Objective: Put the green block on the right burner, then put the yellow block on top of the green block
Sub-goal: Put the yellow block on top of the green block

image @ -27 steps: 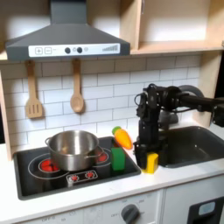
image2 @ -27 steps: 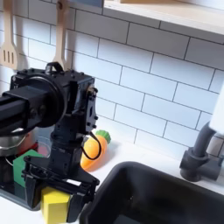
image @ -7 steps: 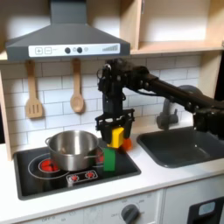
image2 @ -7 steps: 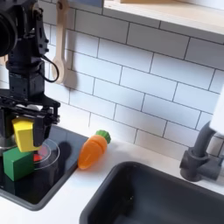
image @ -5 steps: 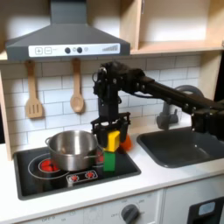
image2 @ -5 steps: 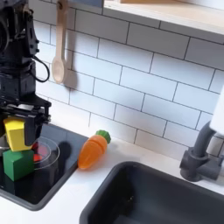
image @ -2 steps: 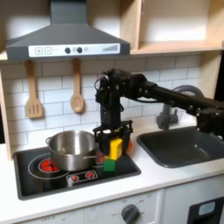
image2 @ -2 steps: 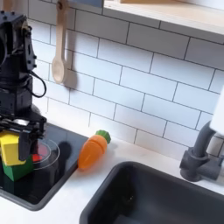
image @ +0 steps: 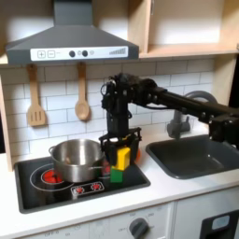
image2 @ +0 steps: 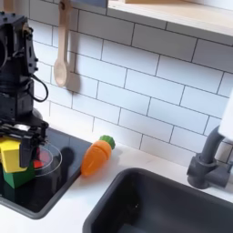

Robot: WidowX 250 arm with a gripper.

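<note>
At the lower left of the second exterior view, the pincer [image2: 13,153] grips the yellow block [image2: 10,155], holding it against the top of the green block [image2: 17,175]. The green block sits on the burner at the stove's [image2: 50,187] edge, so the stack looks nearly made, pending release.

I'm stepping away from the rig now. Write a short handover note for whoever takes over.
Gripper: shut on the yellow block, low over the stove.
Green block: on the burner beside the pot, directly under the yellow block; contact can't be confirmed.
Done: green block placed, yellow block carried above it.
Left: open the gripper, lift clear, check the stack stands.
</note>
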